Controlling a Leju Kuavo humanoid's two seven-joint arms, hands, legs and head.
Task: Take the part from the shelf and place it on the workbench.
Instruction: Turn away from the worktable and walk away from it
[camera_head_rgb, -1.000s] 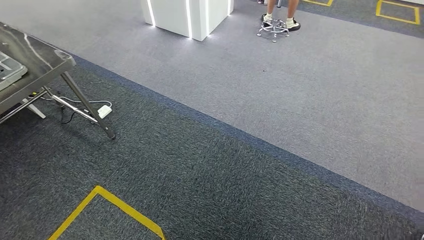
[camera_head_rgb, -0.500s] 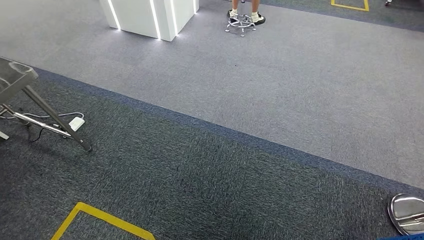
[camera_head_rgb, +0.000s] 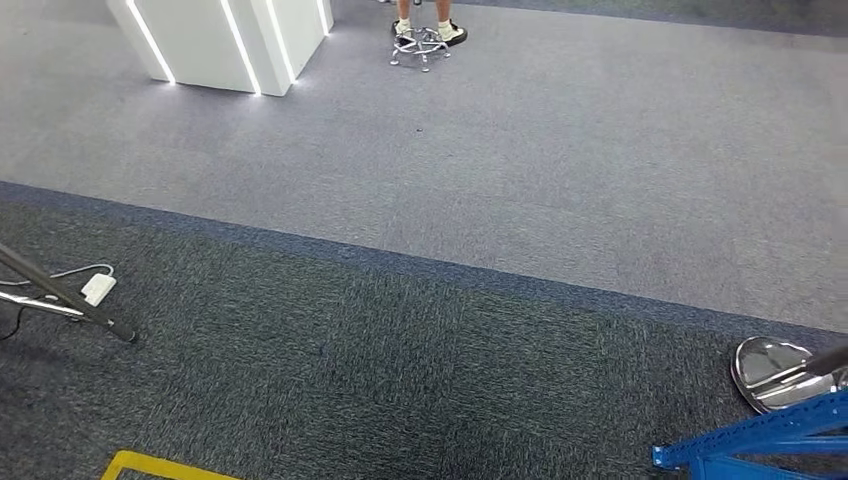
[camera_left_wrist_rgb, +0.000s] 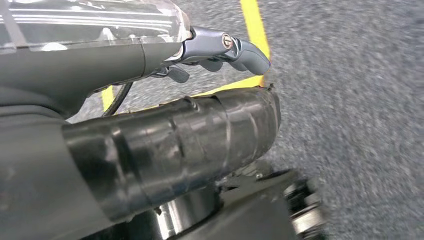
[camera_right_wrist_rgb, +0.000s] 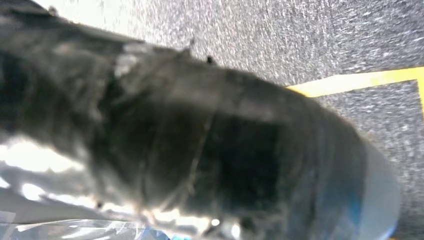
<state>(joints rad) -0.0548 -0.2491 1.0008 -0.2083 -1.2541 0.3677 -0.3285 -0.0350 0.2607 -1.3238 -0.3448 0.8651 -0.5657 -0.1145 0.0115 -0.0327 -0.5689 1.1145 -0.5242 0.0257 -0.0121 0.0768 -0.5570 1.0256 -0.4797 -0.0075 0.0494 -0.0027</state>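
A: Head view first. What is in front of the robot?

B: Floor, mostly: dark carpet (camera_head_rgb: 350, 380) near, lighter carpet (camera_head_rgb: 560, 170) beyond. At one edge a slanted desk leg (camera_head_rgb: 70, 300) with a white adapter (camera_head_rgb: 98, 289) on a cable beside it. At the other corner a blue frame (camera_head_rgb: 760, 440), likely the foot of the shelf, next to a shiny round base (camera_head_rgb: 770, 372). Far off, a white lit cabinet (camera_head_rgb: 225, 40) and a person's feet on a stool base (camera_head_rgb: 424, 42).

A: And the part?

B: I can't see it anywhere. Judging by the task, it sits up on the shelf, above what the camera takes in, so the fetching has hardly begun.

A: Left wrist view?

B: The left hand (camera_left_wrist_rgb: 200, 55) hangs over carpet with a yellow floor line (camera_left_wrist_rgb: 255, 30). Its fingers lie loosely apart and hold nothing; an arm at rest for walking, I'd say.

A: Right wrist view?

B: A dark blur close to the lens, carpet and a yellow tape line (camera_right_wrist_rgb: 360, 81) behind. Whether the right hand is spread or closed, I cannot tell.
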